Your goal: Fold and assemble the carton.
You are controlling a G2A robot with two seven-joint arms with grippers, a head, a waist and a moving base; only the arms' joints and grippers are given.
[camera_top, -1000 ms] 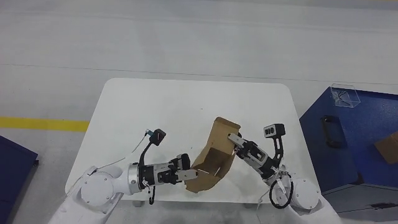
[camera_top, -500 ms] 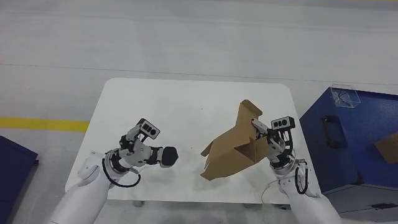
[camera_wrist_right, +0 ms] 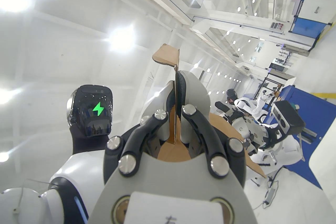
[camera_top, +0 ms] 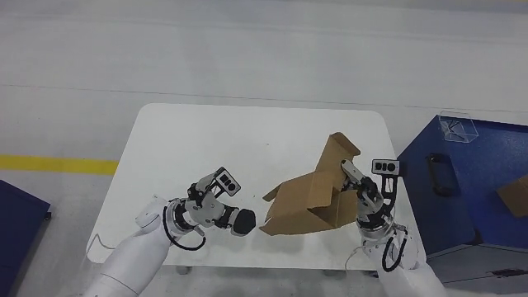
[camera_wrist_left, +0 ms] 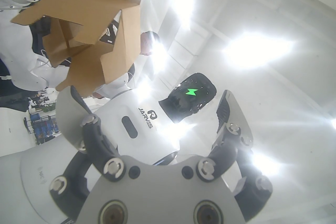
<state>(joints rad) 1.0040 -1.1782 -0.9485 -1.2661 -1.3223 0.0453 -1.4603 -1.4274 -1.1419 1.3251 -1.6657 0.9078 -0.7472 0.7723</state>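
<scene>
Your right claw [camera_wrist_right: 176,83] is pinched tight on a thin wall of the brown carton [camera_top: 305,202]. The rest of the half-open carton spreads out from that claw toward your left claw [camera_wrist_left: 147,96], and one flap sticks up past the right claw's tips. Your left claw is wide open with nothing in it, the carton's nearest flap is just beside it but not touching, and both claws are over the near part of the white table [camera_top: 247,140], though I cannot tell if the carton rests on it.
</scene>
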